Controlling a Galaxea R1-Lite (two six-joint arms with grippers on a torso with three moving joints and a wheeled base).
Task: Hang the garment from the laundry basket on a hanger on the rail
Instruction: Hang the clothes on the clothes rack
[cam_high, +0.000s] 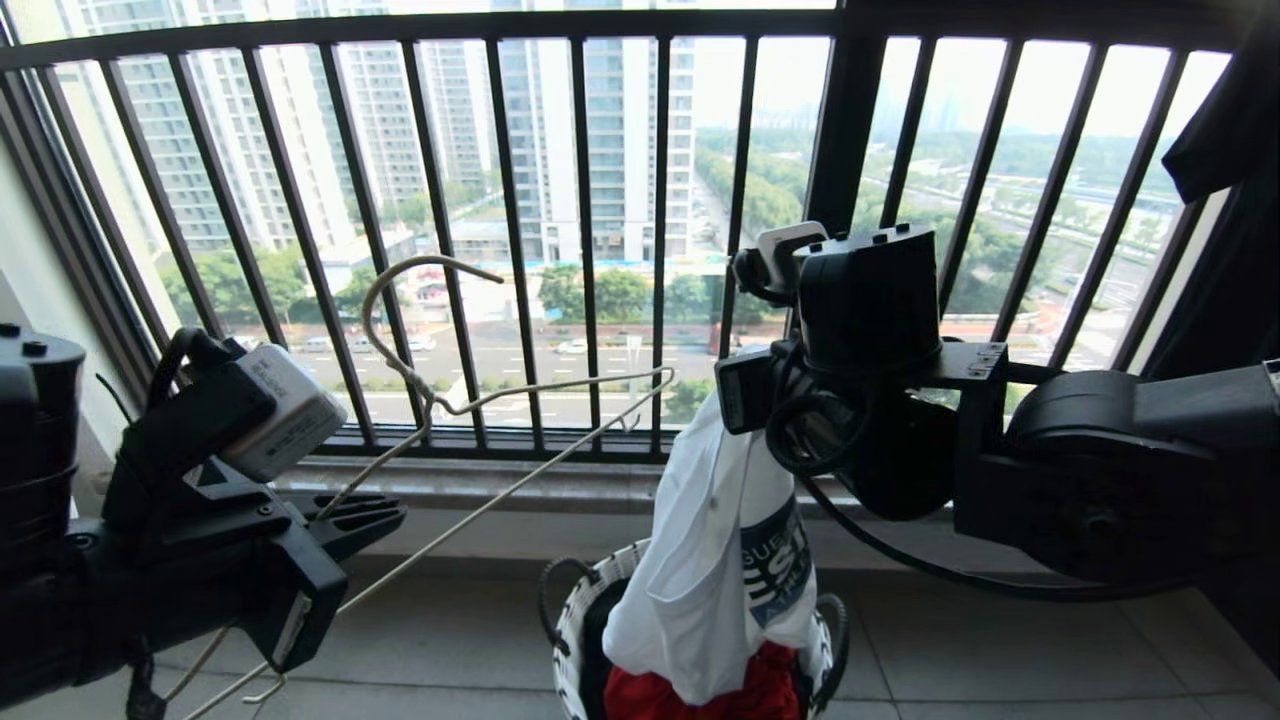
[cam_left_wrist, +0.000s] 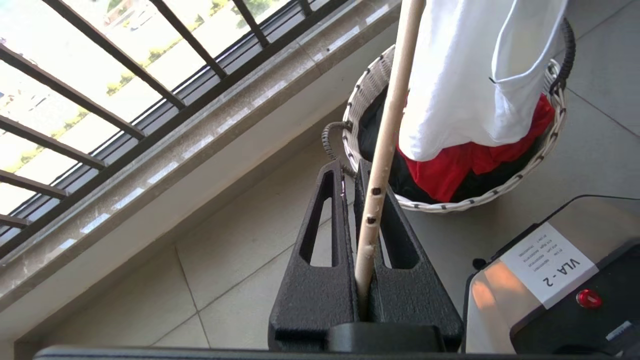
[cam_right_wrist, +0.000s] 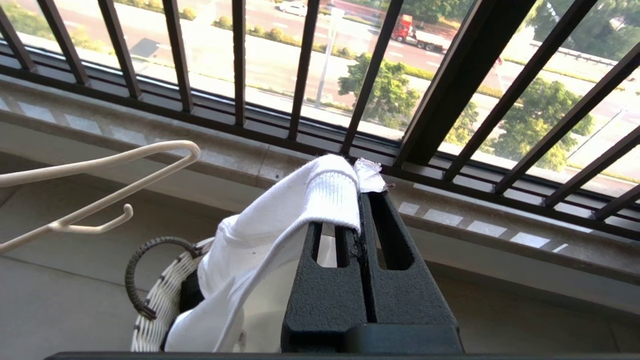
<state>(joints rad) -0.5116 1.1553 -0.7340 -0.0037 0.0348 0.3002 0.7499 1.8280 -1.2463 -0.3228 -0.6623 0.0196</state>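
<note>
Left pincer (cam_high: 375, 515), at 8 o'clock, is clamping tight on the hanger (cam_high: 470, 400). Right pincer (cam_right_wrist: 361, 200), at 3 o'clock, is pinching the garment (cam_high: 715, 560) collar, dangling it above the laundry basket (cam_high: 570, 620).

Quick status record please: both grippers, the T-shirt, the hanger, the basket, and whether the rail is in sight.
left gripper: shut on the hanger's sloping shoulder
right gripper: shut on the T-shirt's collar
T-shirt: hanging from the right gripper, hem over the basket
hanger: held tilted, hook up, beside the T-shirt, not yet in it
basket: on the floor; red cloth and a dark garment inside
rail: not in view
</note>
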